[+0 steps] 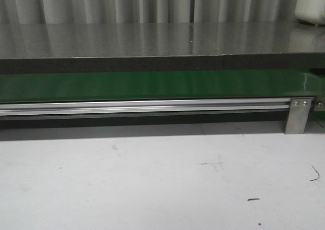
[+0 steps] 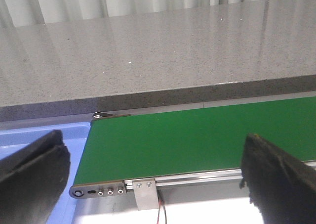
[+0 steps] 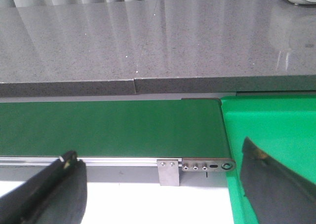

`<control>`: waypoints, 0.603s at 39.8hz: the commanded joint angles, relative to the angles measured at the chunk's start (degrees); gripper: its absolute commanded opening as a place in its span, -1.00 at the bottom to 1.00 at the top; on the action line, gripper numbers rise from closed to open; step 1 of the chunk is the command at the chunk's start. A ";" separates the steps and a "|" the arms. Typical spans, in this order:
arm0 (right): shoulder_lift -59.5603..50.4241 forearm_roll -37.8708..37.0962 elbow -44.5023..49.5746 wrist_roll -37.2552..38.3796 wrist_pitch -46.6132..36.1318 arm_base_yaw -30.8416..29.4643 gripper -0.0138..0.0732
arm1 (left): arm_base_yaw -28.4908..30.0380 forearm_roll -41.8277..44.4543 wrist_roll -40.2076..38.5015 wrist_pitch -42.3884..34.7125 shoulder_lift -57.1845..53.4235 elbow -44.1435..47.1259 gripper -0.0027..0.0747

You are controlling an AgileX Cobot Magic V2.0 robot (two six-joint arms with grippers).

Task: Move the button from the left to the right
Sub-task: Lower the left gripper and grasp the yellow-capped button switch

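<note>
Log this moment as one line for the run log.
button: not in view | left hand: open, empty, over green conveyor belt | right hand: open, empty | blue bin at belt's left end | green bin at right end

Green conveyor belt [image 1: 152, 85] edged by a silver aluminium rail [image 1: 142, 107]. Grey speckled stone counter [image 1: 152, 39] on the far side, before pale grey pleated curtains [image 1: 117, 4]. White table [image 1: 152, 184] nearest, with dark scuff marks. Blue bin [image 2: 29, 135] at the belt's left end, bright green bin [image 3: 276, 130] at its right. Black gripper fingers [image 2: 34, 169].
</note>
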 commanded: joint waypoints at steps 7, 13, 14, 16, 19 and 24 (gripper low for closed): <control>0.74 -0.61 -2.18 -0.24 -4.92 -0.02 0.80 | -0.43 -1.15 -0.53 -1.30 6.83 -5.45 0.81; 0.74 -0.61 -2.18 -0.24 -4.92 -0.02 0.80 | 0.59 -1.15 -0.98 7.09 16.41 -13.01 0.81; 0.74 -0.61 -2.18 -0.24 -4.92 -0.02 0.80 | 1.07 -1.15 -0.98 8.55 17.78 -14.19 0.81; 0.74 -0.61 -2.18 -0.24 -4.92 -0.02 0.80 | 2.71 -1.15 -0.98 11.91 21.43 -17.02 0.81; 0.74 -0.61 -2.18 -0.24 -4.92 -0.02 0.80 | 5.32 -1.00 -0.98 16.86 25.57 -21.46 0.81; 0.74 -0.61 -2.18 -0.24 -4.92 -0.02 0.80 | 10.77 -0.59 -0.98 20.15 33.37 -27.68 0.81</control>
